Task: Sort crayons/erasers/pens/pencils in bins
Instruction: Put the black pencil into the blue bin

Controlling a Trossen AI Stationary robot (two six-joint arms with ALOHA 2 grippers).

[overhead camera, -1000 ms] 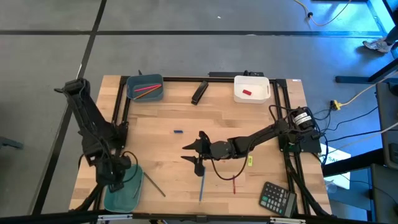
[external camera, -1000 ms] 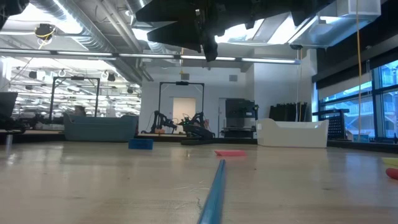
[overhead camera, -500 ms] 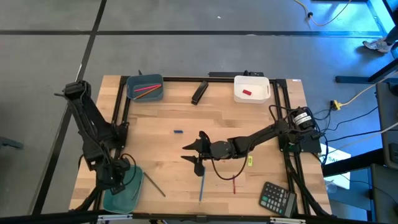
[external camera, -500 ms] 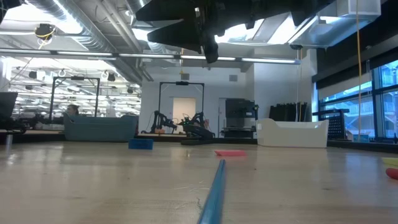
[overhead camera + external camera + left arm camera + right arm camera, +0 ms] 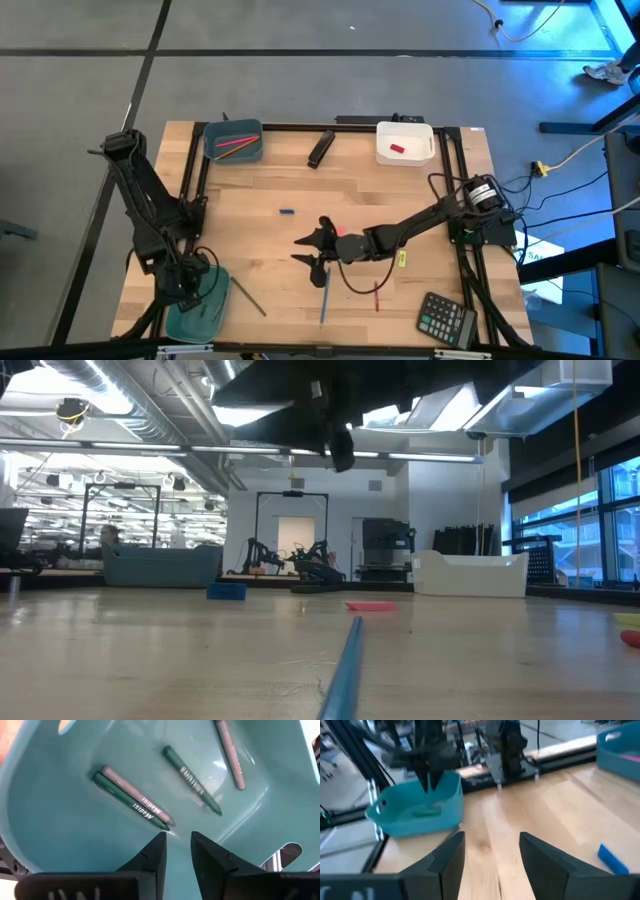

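Sorting looks partly done: with crayons already in the teal bin, where the left gripper hangs nearly closed and empty, the right gripper, open and empty, hovers beyond the blue pencil, which still lies loose right of that bin.

The surface is pale blond wood with plank seams, framed by black rails. A teal bin holds two dark green crayons and two pinkish-grey ones, all with white lettering. The blue-grey bin shows a pink-red stick and a brown-orange one inside; the white bin holds a red eraser. A bright blue pencil lies near a thin dark red pen. Both arms are black.
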